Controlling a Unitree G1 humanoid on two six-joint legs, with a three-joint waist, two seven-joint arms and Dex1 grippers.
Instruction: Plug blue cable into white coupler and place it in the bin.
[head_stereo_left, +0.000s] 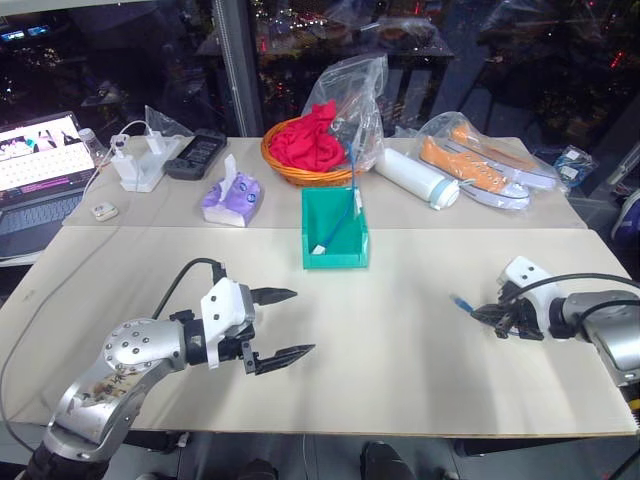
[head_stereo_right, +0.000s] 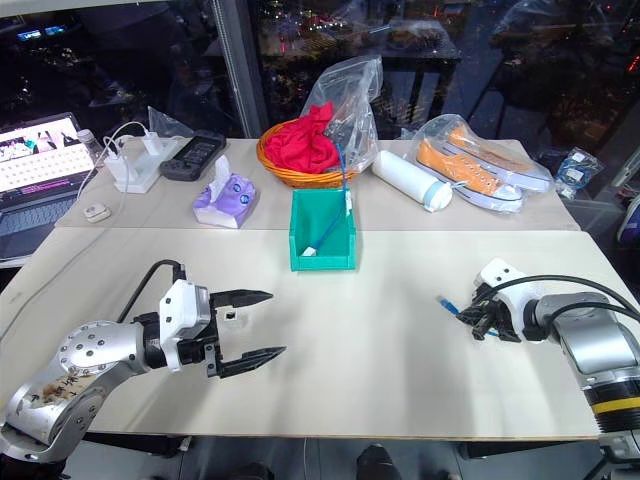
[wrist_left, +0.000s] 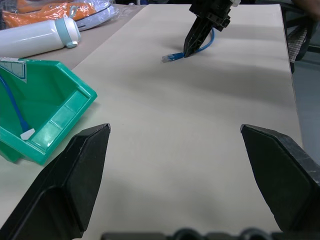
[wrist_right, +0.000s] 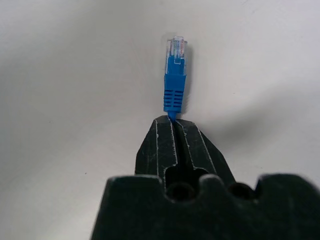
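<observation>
Right wrist view shows the right tool (wrist_right: 172, 122) pinched fully shut on the blue cable (wrist_right: 174, 85) just behind its boot, so the clear plug sticks straight out past the fingertips, in line with the fingers and just above the pale desk (head_stereo_left: 400, 330). From the head camera, this tool sits low at the right side of the desk with the plug aimed toward the middle. The left tool (head_stereo_left: 280, 325) hangs over the near left part of the desk, its jaws spread wide and holding nothing. Between them, farther back, stands the bin (head_stereo_left: 335, 228), with another blue cable running down into it to a small white piece on its floor, probably the white coupler (head_stereo_left: 319, 249), though it is too small to be sure. If so, the socket lies well away from the held plug, up and to the left of the right tool, and about equally far from the empty left tool, which looks the likelier one to fetch it.
</observation>
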